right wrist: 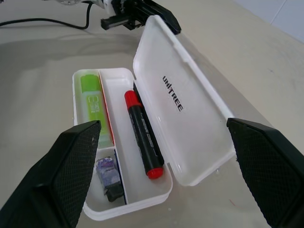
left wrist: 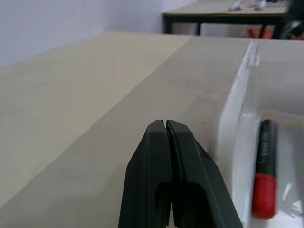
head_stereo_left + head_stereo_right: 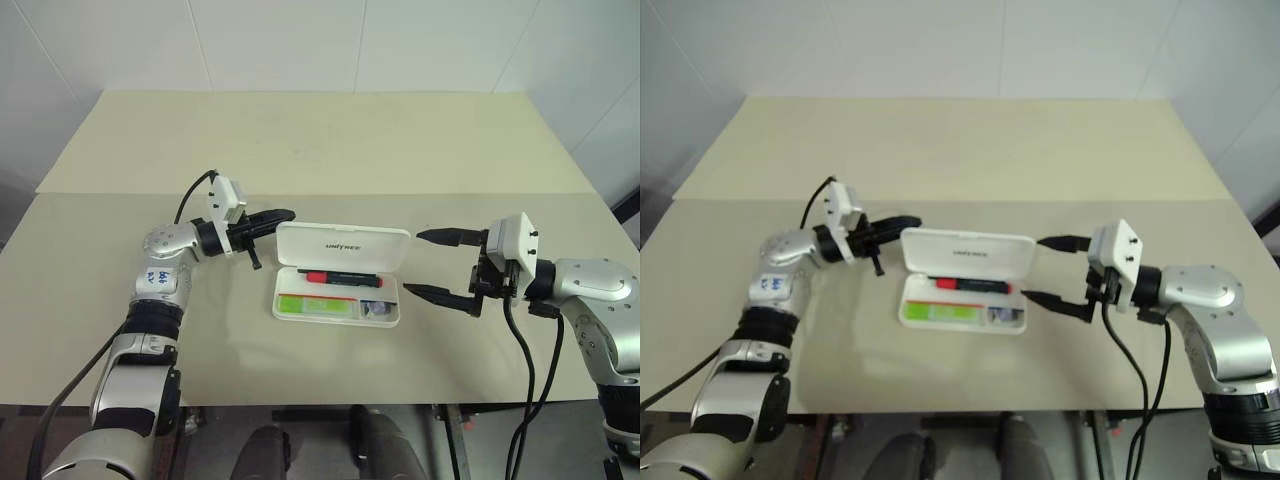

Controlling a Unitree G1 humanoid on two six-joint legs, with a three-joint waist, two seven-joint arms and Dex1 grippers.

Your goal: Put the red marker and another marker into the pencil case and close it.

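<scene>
A white pencil case (image 3: 340,285) lies open near the middle of the bench (image 3: 300,140), lid (image 3: 342,246) raised. Inside lie the red marker (image 3: 340,279) and a green highlighter (image 3: 315,306). The left gripper (image 3: 282,215), fingers pressed together and empty, sits beside the lid's corner. The right gripper (image 3: 432,264) hovers wide open, empty, beside the case.
</scene>
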